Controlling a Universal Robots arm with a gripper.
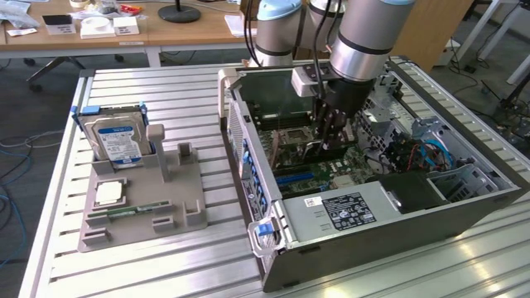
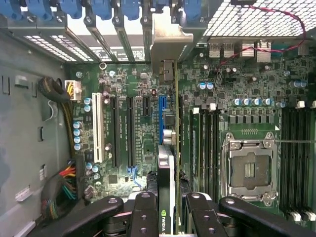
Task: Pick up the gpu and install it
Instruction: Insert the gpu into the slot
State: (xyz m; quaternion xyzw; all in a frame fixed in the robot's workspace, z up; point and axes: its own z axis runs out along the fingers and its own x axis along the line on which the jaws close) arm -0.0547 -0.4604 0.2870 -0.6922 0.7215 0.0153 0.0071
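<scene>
Setting: a computer case (image 1: 389, 239) lies open-side-up on a slotted metal table (image 1: 149, 267); the arm (image 1: 368, 37) reaches down into it.
Gripper: in the exterior view the gripper (image 1: 333, 139) hangs low inside the case, over the motherboard (image 1: 331, 167).
Gripper state: the wrist view gives the detail. The jaws stand part-way closed, with the black fingers (image 2: 143, 212) pressed on either face of the gpu (image 2: 167, 168), clamped on it.
Gpu, position: held on edge between the jaws, inside the case and above the motherboard, with its thin green board edge and black cooler seen end-on from the wrist.
Gpu, bracket: its silver end bracket (image 2: 169, 37) points at the case's rear wall, in among the row of blue slot latches (image 2: 98, 7).
Gpu, slot: it runs lengthwise along the blue expansion slot (image 2: 162, 111); whether its edge is seated I cannot tell.
Wrist view, board parts: empty processor socket (image 2: 247, 168) with memory slots (image 2: 205, 143) between it and the card; white expansion slot (image 2: 98, 128) on the card's other side.
Exterior view, case parts: labelled power supply (image 1: 344, 211) at the near end; blue cables (image 1: 431, 155) toward the exterior view's right.
Exterior view, outside the case: a grey holder (image 1: 178, 205) at the exterior view's left, well apart from the gripper.
Holder contents: a hard drive (image 1: 116, 138) standing upright, a processor chip (image 1: 109, 193) lying flat, and a memory stick (image 1: 131, 212) in its groove.
</scene>
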